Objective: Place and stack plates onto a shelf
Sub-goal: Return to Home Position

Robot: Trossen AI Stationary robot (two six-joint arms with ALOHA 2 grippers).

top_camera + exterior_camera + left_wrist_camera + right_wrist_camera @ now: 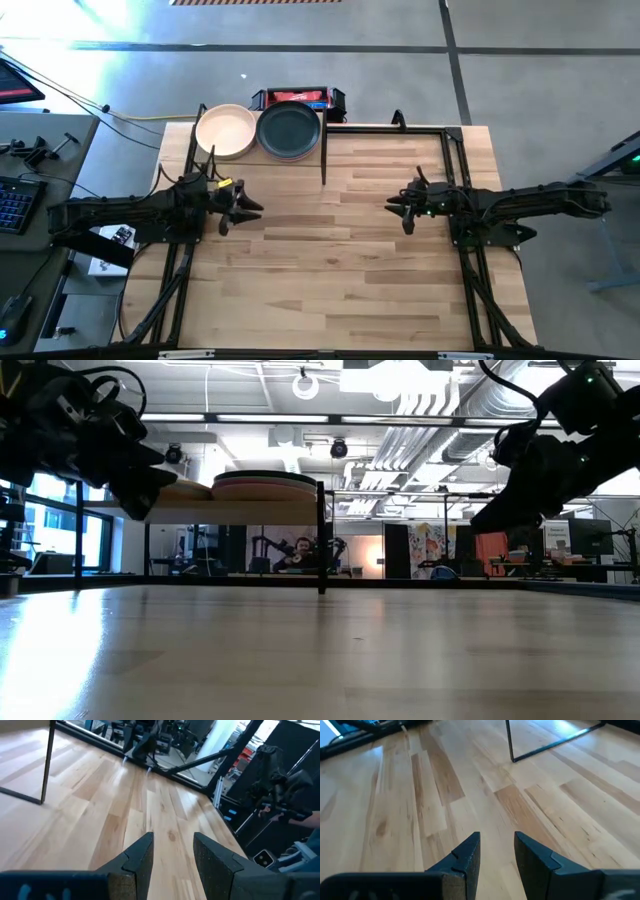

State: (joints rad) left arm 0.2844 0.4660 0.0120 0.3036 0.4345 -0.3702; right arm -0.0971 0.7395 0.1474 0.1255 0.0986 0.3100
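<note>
We see the shelf (pixel 240 508) at the back left corner of the table (pixel 340 280). It is a small light-wood panel on thin black posts (pixel 321 535). On it the plates (pixel 262 482) lie in two stacks, side by side and very close together.

The left stack (pixel 226 131) has a pale peach plate on top. It is round, matte and shallow, with a low raised rim. The right stack (pixel 290 130) has a dark blue-green plate of the same size on top. Under its near edge a thin lighter rim of another plate looks out. In the low view the stacks appear as thin flat layers on the panel, and the right one has a pinkish edge. We cannot tell how many plates are in each stack.

The left gripper (pixel 245 210) hangs over the left part of the table, near the shelf but apart from it. Its fingers are parted by a narrow gap and hold nothing. The right gripper (pixel 397 208) hangs over the right part, facing the left one and well apart from it. Its fingers are also a little apart and empty. Both are above the bare wood and do not touch it.
</note>
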